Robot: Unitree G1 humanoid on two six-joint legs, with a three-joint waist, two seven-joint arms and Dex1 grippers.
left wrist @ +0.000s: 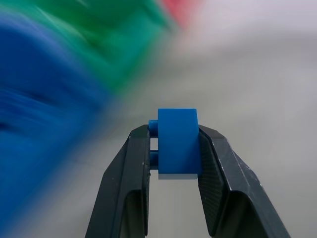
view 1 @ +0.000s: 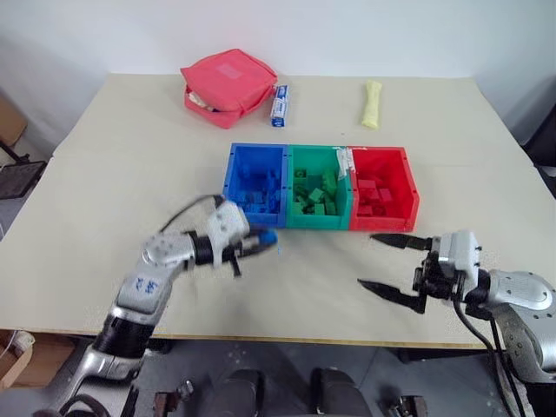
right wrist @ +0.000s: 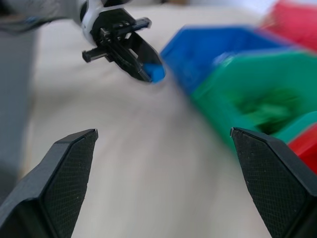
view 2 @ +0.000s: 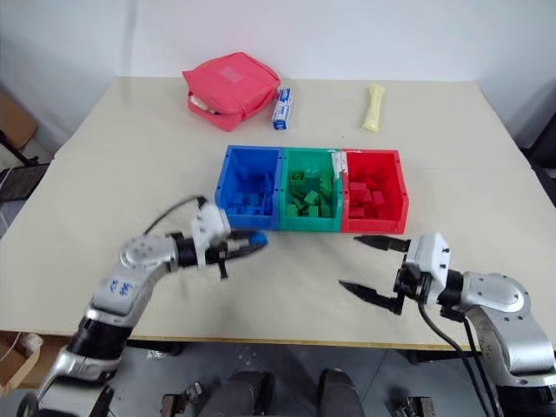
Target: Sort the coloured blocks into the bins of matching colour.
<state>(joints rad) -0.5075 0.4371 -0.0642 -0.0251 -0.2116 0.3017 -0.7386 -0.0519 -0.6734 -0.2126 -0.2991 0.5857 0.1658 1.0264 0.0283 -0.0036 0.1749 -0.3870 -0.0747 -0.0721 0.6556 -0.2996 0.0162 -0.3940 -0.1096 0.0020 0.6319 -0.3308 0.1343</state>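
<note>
Blue block (left wrist: 177, 141) is pinched between the left gripper's (view 1: 252, 245) fingers, held just near of the blue bin (view 1: 233, 178), presumably for dropping in. Right gripper (view 1: 391, 265) hangs open and empty, near the red bin (view 1: 408, 187).

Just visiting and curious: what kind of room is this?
Probably a lab or test room: a plain table against a bare wall, with blue, green and red bins of toy blocks laid out for sorting practice.

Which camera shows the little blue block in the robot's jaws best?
The left wrist view: the blue block sits sharp between the left gripper's jaws. Both eye views show a small blue speck; the right wrist view shows it partly hidden.
</note>
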